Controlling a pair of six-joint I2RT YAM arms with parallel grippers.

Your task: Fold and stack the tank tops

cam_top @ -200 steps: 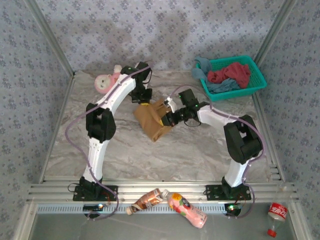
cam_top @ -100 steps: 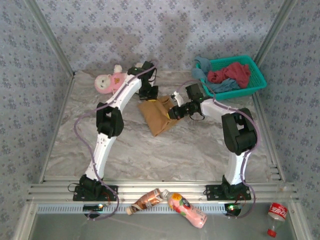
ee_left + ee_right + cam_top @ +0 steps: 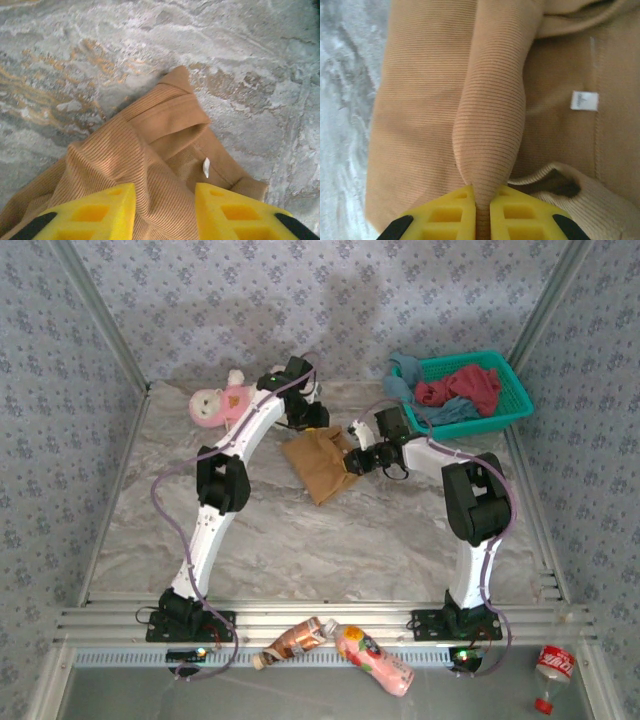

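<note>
The tan-brown tank top (image 3: pixel 318 462) lies bunched on the marble table, back of centre. My left gripper (image 3: pixel 305 420) hovers over its far edge. In the left wrist view the yellow fingers (image 3: pixel 100 212) stand apart around a ridge of the ribbed tan cloth (image 3: pixel 150 150), not pinching it, so my left gripper (image 3: pixel 165 195) is open. My right gripper (image 3: pixel 352 462) sits at the top's right side. In the right wrist view my right gripper (image 3: pixel 482 195) is shut on a raised fold of the tan top (image 3: pixel 490 100). The dark red top (image 3: pixel 460 388) and dusty blue top (image 3: pixel 445 412) lie in the basket.
The teal lattice basket (image 3: pixel 520 390) stands at the back right. A white plush doll in pink (image 3: pixel 215 403) lies at the back left. Two bottles (image 3: pixel 300 640) (image 3: pixel 375 660) lie on the front rail between the arm bases, and a third bottle (image 3: pixel 552 665) at the far right.
Both arms carried the tan top back and to the right. The left gripper, shut on the cloth before, has opened and let go. The right gripper keeps its pinch.
</note>
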